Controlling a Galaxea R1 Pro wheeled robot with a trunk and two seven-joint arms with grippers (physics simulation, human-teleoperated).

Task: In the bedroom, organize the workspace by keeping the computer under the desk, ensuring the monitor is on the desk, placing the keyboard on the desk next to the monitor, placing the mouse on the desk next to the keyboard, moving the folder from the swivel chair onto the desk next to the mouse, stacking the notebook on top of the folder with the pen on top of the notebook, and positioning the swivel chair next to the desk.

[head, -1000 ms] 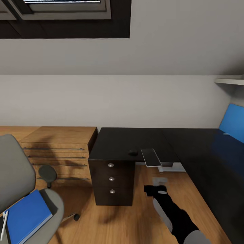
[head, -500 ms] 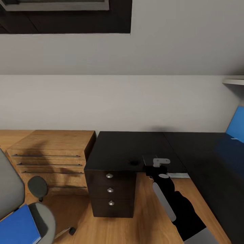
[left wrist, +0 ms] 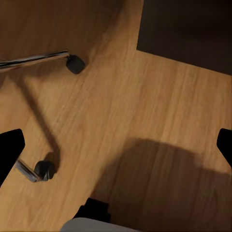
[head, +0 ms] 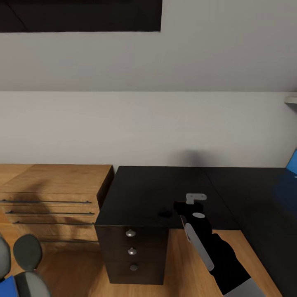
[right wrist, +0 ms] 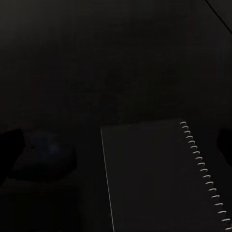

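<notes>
Black surface (head: 148, 189) sits mid-frame; your right hand (head: 195, 199) hovers over its near edge, grip unclear, above the spiral notebook (right wrist: 154, 179). Chair (head: 24, 268) and blue folder (head: 6, 287) lower left.

The right arm (head: 216, 255) is a chunky black limb that runs from a light-grey segment at the picture's lower edge, seen from the head camera. A long, pale-grey rounded panel lies along its forearm, with a small grey oval cap above it near the wrist. At its far end sits a small light-grey, L-shaped bracket (head: 194, 198) on a black block. In each wrist view, two plain black fingertips (left wrist: 9, 150) show at opposite edges of the picture (right wrist: 10, 147).
</notes>
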